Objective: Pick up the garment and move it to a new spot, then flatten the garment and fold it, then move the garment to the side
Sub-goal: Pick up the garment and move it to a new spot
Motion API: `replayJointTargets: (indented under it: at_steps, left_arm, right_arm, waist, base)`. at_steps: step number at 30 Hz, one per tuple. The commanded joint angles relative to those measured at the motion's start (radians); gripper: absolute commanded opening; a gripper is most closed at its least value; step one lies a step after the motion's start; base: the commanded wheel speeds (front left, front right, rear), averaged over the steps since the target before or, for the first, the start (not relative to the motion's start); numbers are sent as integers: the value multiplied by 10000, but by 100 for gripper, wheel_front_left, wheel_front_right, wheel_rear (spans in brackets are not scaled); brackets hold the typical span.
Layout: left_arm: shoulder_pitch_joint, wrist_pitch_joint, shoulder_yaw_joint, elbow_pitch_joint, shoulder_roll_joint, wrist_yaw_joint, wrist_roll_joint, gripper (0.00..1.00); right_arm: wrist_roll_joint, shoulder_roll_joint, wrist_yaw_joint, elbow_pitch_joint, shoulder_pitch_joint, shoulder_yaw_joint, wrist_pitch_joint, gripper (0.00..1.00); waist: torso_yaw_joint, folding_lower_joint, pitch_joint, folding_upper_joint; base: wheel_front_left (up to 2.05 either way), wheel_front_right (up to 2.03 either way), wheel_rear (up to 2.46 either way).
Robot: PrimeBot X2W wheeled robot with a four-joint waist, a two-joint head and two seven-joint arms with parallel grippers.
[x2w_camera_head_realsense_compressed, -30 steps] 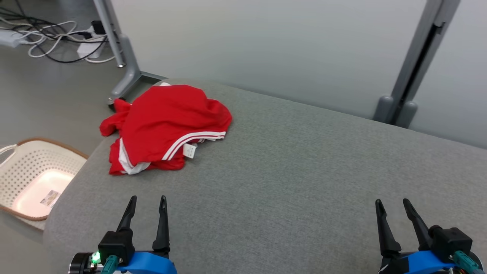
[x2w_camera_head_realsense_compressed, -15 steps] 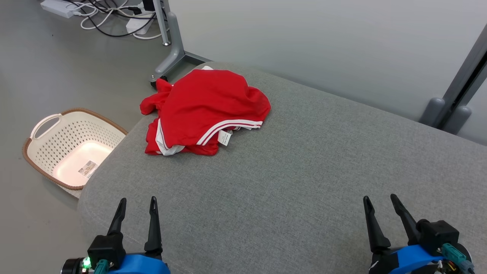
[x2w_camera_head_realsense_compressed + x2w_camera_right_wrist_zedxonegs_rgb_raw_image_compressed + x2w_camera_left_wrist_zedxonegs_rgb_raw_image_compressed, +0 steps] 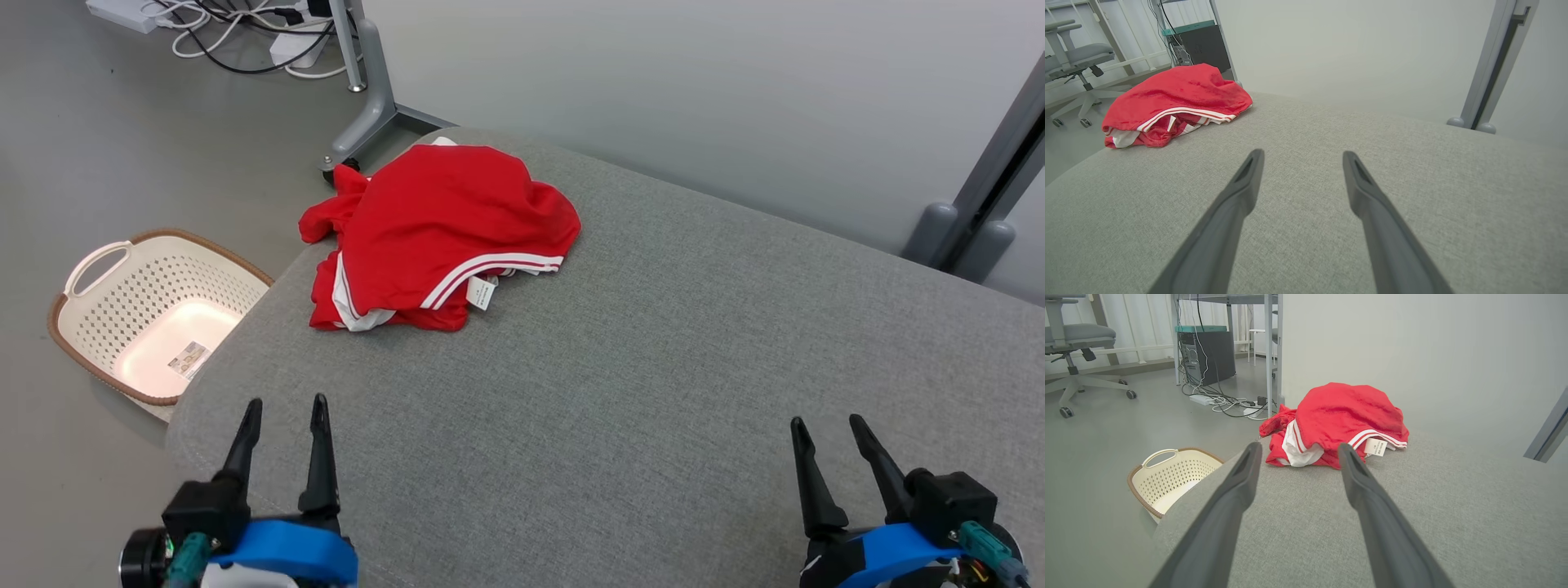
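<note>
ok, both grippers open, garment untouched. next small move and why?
Probably reach the left gripper forward toward the garment. It lies crumpled at the far left corner of the cushion, nearly straight ahead of that open gripper in the left wrist view, while the right gripper, also open and empty, sits far off to the other side.

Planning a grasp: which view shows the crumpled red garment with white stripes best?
Head view: the crumpled red garment with white stripes lies whole, seen from above, outline clear. Left wrist view shows its near side low; right wrist view shows it obliquely, off at the left.
</note>
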Motion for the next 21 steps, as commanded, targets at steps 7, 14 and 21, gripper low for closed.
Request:
replayJointTargets:
  at_steps: [7,14,21]
  left_arm:
    - [-1411,796,749,-1203,687,-550,-923,100]
    - [-3415,2383,1654,-1119,1640,-578,-1762,100]
    - [-4950,3408,2500,427,2543,-397,-2382,100]
  right_arm:
    - [-195,-56,1,-444,20,-165,39,100]
    - [-505,-56,1,-903,-385,-19,307,100]
    - [-623,-52,1,-1289,-773,179,417,100]
  waist:
    - [-410,-1,564,0]
    - [-1245,-1,1575,0]
    - [-2466,-1,2582,0]
  base:
    - [0,0,0]
    - [0,0,0]
    - [0,0,0]
